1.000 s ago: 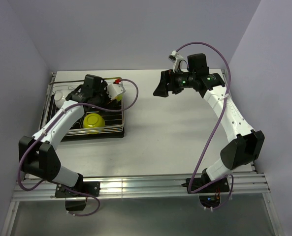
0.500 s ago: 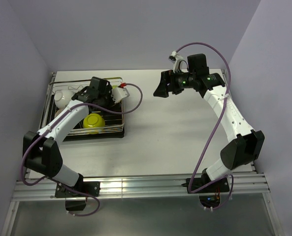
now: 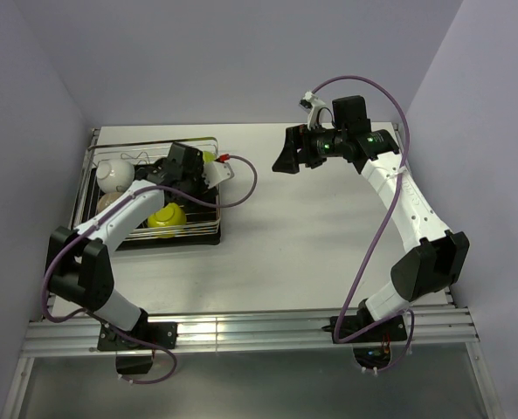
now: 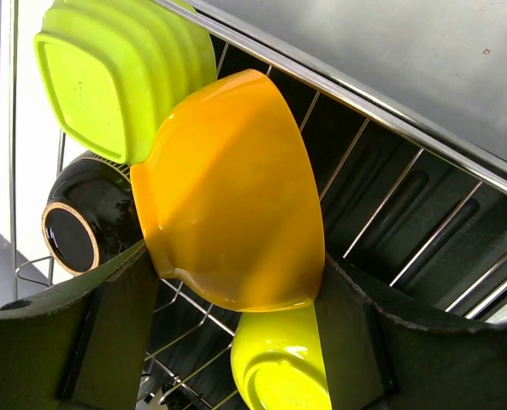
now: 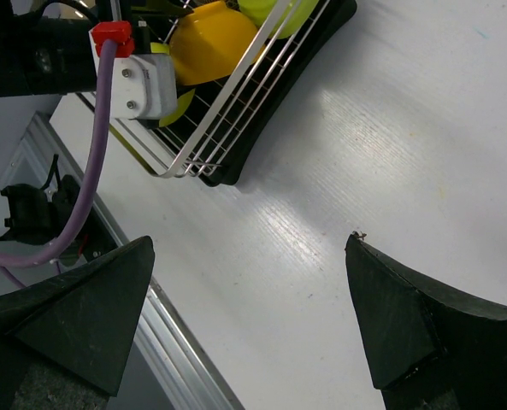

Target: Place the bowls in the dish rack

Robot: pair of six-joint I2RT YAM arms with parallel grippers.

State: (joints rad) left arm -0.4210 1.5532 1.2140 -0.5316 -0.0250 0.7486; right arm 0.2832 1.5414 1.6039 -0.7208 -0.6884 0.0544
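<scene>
Since a second ago the left arm has sunk a little over the dish rack, with a white bowl well to the left of its jaws. The right arm has not stirred.

Nearest, the left jaws stand fairly wide and are closed on the orange bowl, one finger pressing its base and the other its rim. The bowl is tilted on edge over the rack wires. Just beneath the jaws sits a smooth lime-green bowl. Just beyond the held bowl, touching or nearly touching it, a ribbed lime-green bowl stands on edge. A black bowl lies beside the left finger. Past them run the chrome wires over the black drip tray.

The step appears to be seating the orange bowl. Doing it well likely means lowering it on edge into a free gap between the wires, clear of both lime neighbours, and spreading the jaws only once the wires carry it. The jaws should then lift straight away.

Farther off, the right jaws hang fully spread and empty over the bare table, with the rack well off to their left.
</scene>
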